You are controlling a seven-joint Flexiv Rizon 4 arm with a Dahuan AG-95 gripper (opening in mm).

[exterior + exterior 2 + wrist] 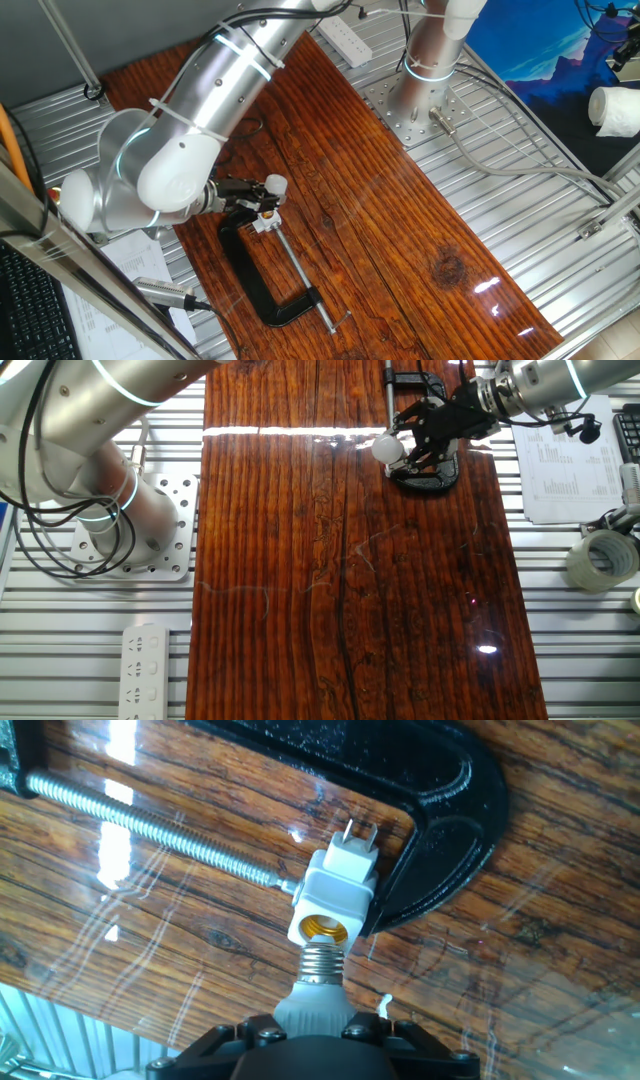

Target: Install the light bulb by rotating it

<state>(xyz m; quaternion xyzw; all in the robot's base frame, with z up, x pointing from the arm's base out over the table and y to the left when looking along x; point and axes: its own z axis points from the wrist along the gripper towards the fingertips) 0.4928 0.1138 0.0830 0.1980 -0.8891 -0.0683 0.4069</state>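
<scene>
In the hand view the light bulb (312, 995) shows only its screw base and neck; its rounded head is hidden behind the hand (310, 1055), whose fingertips show above the bottom edge. The C-clamp (440, 840) runs out past the top edge, its screw (150, 825) past the left.
</scene>
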